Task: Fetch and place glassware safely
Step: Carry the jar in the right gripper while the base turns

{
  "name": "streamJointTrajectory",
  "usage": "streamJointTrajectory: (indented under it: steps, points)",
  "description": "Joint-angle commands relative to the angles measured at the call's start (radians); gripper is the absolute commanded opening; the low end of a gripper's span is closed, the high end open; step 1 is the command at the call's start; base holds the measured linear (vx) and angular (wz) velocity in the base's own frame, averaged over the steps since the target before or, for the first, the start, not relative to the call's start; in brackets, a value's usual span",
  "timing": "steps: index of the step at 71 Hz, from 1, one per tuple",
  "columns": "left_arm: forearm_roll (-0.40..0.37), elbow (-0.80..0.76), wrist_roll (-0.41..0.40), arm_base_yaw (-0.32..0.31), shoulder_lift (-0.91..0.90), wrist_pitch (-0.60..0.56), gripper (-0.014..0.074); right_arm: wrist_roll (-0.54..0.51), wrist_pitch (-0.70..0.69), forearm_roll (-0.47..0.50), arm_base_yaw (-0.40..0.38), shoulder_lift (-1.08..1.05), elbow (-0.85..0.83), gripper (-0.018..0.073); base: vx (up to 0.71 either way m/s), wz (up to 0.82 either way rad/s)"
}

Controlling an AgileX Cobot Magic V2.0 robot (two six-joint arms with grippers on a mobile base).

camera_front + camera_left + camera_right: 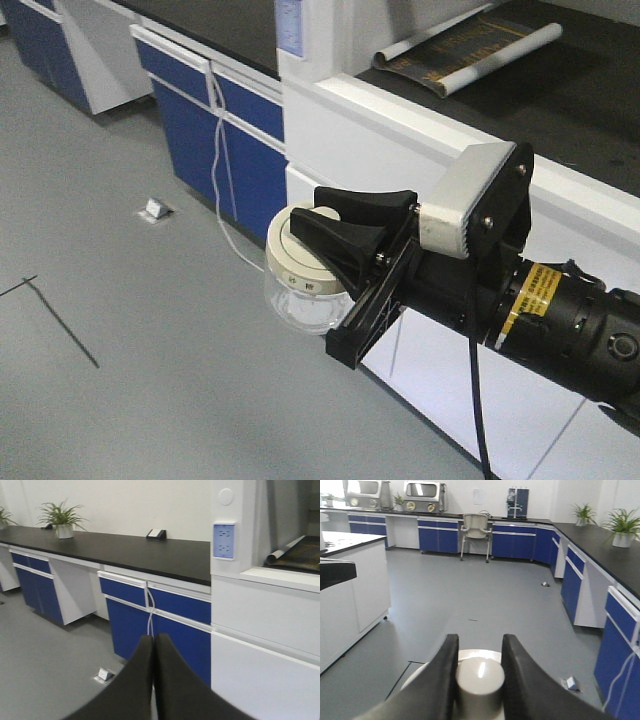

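While aloft, jar (296,290) between right fingers (436,680)

The right gripper (318,212) has matte black fingers (440,680). Between them shows the cream-white lid (290,262) of the glass jar (295,305), with small dark marks around the lid's rim. The jar's body is clear. Behind the fingers the arm is black, with a yellow label band (528,296) carrying dark print. The left gripper (153,647) is black too. Beyond its fingers the cabinets (177,612) are deep blue with white trim under a black countertop (150,552), and the floor (45,655) is plain grey.
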Motion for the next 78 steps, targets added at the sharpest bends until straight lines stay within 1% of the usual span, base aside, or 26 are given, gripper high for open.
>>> streamJointTrajectory:
  steps: [1, 52, 78]
  points:
    - [-0.007, -0.026, -0.01, -0.006, -0.002, -0.071, -0.0007, -0.003, -0.091, 0.025, 0.001, -0.033, -0.031, -0.0003, -0.12, 0.54]
    - [-0.007, -0.026, -0.01, -0.006, -0.002, -0.071, -0.0007, -0.003, -0.09, 0.025, 0.001, -0.033, -0.031, -0.0003, -0.06, 0.63]
    - [-0.007, -0.026, -0.01, -0.006, -0.002, -0.071, -0.0007, -0.003, -0.09, 0.025, 0.001, -0.033, -0.031, -0.0003, 0.11, 0.32]
